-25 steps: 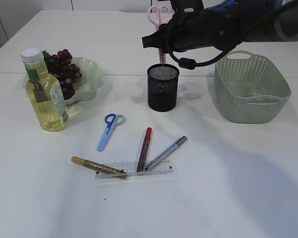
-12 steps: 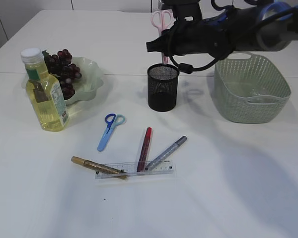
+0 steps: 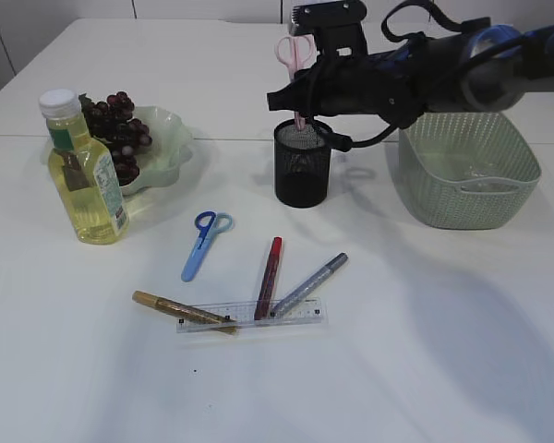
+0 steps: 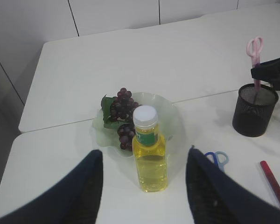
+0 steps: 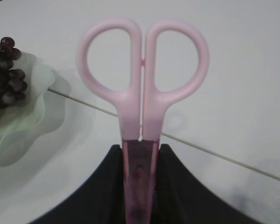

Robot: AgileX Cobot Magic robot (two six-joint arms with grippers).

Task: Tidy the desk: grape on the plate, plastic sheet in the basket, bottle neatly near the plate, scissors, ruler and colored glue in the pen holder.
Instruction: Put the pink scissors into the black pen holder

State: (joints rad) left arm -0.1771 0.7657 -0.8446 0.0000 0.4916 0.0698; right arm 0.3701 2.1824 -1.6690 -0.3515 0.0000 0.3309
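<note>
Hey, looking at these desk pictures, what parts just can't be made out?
- Pink scissors blades: right wrist view, hidden between the right tool fingers; exterior view, behind the arm.
- Black mesh pen holder inside: exterior view, too dark.
- Green woven basket contents: exterior view, faint, unclear.
- Left tool finger bases: left wrist view, cut off by the bottom edge.

black right arm, blue joint accents, looped black cables; dark curved jaws.
</note>
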